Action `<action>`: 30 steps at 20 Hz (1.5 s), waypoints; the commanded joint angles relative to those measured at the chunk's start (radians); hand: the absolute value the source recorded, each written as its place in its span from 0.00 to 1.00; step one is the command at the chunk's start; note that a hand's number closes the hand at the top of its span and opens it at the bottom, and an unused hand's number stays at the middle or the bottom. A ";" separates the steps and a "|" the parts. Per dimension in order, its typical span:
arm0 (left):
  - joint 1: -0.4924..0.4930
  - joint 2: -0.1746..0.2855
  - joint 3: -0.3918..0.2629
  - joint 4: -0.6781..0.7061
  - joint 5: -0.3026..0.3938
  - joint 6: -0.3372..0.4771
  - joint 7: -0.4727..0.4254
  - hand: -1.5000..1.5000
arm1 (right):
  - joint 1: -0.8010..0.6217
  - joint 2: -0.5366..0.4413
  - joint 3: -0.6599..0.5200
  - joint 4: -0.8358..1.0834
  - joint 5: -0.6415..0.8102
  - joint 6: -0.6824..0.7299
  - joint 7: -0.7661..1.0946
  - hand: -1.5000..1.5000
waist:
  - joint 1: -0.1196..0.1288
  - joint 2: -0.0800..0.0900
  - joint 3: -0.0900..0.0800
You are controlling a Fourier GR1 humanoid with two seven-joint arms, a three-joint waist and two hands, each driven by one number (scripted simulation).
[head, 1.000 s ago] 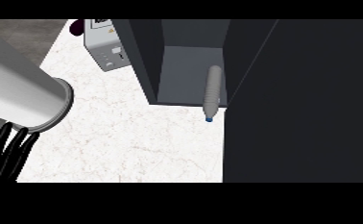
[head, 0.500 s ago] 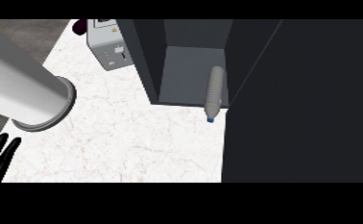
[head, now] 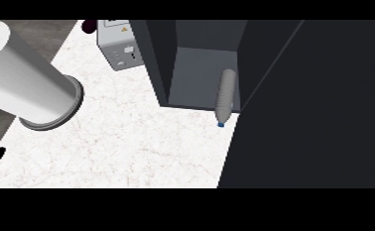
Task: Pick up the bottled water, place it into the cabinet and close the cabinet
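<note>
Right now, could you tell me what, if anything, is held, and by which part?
Nothing visibly: the bottled water lies on its side in the cabinet with no hand on it; only a black fingertip shows at the left edge, apart from it.

We see soft, even light on the pale counter (head: 147,150), while the dark cabinet (head: 194,74) sits dim and shaded inside.

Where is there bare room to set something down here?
The white counter between the grey-white cylinder and the cabinet is bare; so is the cabinet floor left of the bottled water. It is crowded by the grey box.
</note>
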 commanded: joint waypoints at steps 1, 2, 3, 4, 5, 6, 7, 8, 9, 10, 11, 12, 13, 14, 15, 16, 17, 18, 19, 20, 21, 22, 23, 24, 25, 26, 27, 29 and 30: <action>0.035 0.020 0.035 0.009 0.006 -0.036 -0.018 0.00 | -0.123 0.063 0.058 -0.088 0.155 -0.137 0.067 1.00 | 0.015 0.001 0.003; 0.026 0.022 0.043 0.012 0.012 -0.044 -0.018 0.00 | -0.167 0.078 0.068 -0.065 0.153 -0.168 0.083 1.00 | 0.012 0.007 0.001; 0.044 0.027 0.052 0.013 0.019 -0.054 -0.020 0.00 | -0.184 0.099 0.083 -0.053 0.157 -0.195 0.086 1.00 | 0.020 -0.001 0.002; 0.040 0.023 0.056 0.023 0.019 -0.057 -0.025 0.00 | -0.224 0.123 0.111 -0.033 0.176 -0.229 0.101 1.00 | 0.008 0.006 0.003; 0.053 0.030 0.070 0.015 0.029 -0.074 -0.030 0.00 | -0.265 0.147 0.110 -0.004 0.182 -0.267 0.109 1.00 | 0.023 0.007 0.004; 0.055 0.037 0.072 0.015 0.025 -0.080 -0.027 0.00 | -0.291 0.178 0.127 0.024 0.194 -0.297 0.109 1.00 | 0.024 0.007 0.004; 0.063 0.034 0.088 0.030 0.036 -0.096 -0.038 0.00 | -0.329 0.204 0.146 0.048 0.214 -0.340 0.130 1.00 | 0.024 0.011 0.005; 0.073 0.039 0.090 0.013 0.046 -0.108 -0.034 0.00 | -0.370 0.232 0.182 0.070 0.230 -0.365 0.152 1.00 | 0.034 0.012 0.007; 0.069 0.044 0.109 0.037 0.051 -0.124 -0.040 0.00 | -0.433 0.261 0.210 0.111 0.242 -0.382 0.180 1.00 | 0.038 0.020 0.007; 0.080 0.040 0.095 0.039 0.033 -0.140 -0.050 0.00 | -0.488 0.293 0.217 0.157 0.250 -0.401 0.196 1.00 | 0.051 0.024 0.007; 0.089 0.049 0.119 0.039 0.044 -0.148 -0.052 0.00 | -0.540 0.323 0.242 0.188 0.267 -0.424 0.225 1.00 | 0.051 0.023 0.009; 0.097 0.054 0.126 0.022 0.053 -0.158 -0.050 0.00 | -0.573 0.351 0.272 0.233 0.243 -0.447 0.257 1.00 | 0.060 0.025 0.011; 0.088 0.057 0.147 0.050 0.075 -0.186 -0.053 0.00 | -0.634 0.352 0.281 0.261 0.207 -0.467 0.280 1.00 | 0.046 0.031 0.012; 0.106 0.059 0.146 0.058 0.051 -0.202 -0.067 0.00 | -0.682 0.353 0.301 0.300 0.192 -0.477 0.280 1.00 | 0.063 0.031 0.013; 0.134 0.062 0.163 0.045 0.060 -0.205 -0.068 0.00 | -0.733 0.354 0.307 0.317 0.159 -0.511 0.287 1.00 | 0.063 0.029 0.016; 0.137 0.064 0.187 0.084 0.065 -0.241 -0.084 0.00 | -0.798 0.355 0.289 0.328 0.089 -0.481 0.282 1.00 | 0.056 0.034 0.018; 0.146 0.062 0.186 0.050 0.063 -0.239 -0.082 0.00 | -0.863 0.355 0.281 0.357 0.053 -0.485 0.271 1.00 | 0.050 0.036 0.020; 0.174 0.067 0.198 0.059 0.061 -0.271 -0.090 0.00 | -0.898 0.356 0.256 0.422 0.021 -0.470 0.247 1.00 | 0.063 0.039 0.020; 0.176 0.061 0.228 0.103 0.074 -0.279 -0.101 0.00 | -0.962 0.356 0.264 0.444 0.004 -0.507 0.241 1.00 | 0.048 0.037 0.019; 0.183 0.045 0.227 0.094 0.078 -0.280 -0.105 0.00 | -1.022 0.356 0.227 0.482 -0.044 -0.499 0.239 1.00 | 0.030 0.039 0.021; 0.220 0.055 0.268 0.103 0.089 -0.326 -0.119 0.00 | -1.038 0.357 0.239 0.543 -0.038 -0.475 0.207 1.00 | 0.030 0.038 0.022; 0.273 0.054 0.307 0.137 0.108 -0.380 -0.136 0.00 | -1.047 0.357 0.171 0.559 -0.050 -0.458 0.258 1.00 | 0.020 0.036 0.023; 0.302 0.032 0.306 0.108 0.082 -0.373 -0.149 0.00 | -1.086 0.357 0.198 0.555 -0.105 -0.539 0.273 1.00 | 0.013 0.031 0.023; 0.313 0.022 0.307 0.103 0.079 -0.378 -0.142 0.00 | -1.078 0.357 0.172 0.632 -0.113 -0.479 0.242 1.00 | -0.002 0.037 0.024; 0.266 0.019 0.313 0.115 0.100 -0.342 -0.118 0.00 | -1.082 0.357 0.151 0.655 -0.140 -0.515 0.222 1.00 | -0.022 0.040 0.024; 0.348 0.036 0.376 0.103 0.117 -0.404 -0.131 0.00 | -1.047 0.357 0.135 0.700 -0.139 -0.467 0.236 1.00 | -0.005 0.039 0.025; 0.330 0.024 0.369 0.127 0.122 -0.424 -0.115 0.00 | -1.059 0.357 0.174 0.690 -0.167 -0.511 0.212 1.00 | -0.025 0.038 0.024; 0.340 0.006 0.400 0.155 0.109 -0.451 -0.125 0.00 | -1.049 0.357 0.084 0.772 -0.204 -0.401 0.236 1.00 | -0.033 0.042 0.024; 0.355 -0.042 0.363 0.161 0.034 -0.473 -0.166 0.00 | -1.092 0.357 0.048 0.826 -0.207 -0.414 0.235 1.00 | -0.026 0.040 0.023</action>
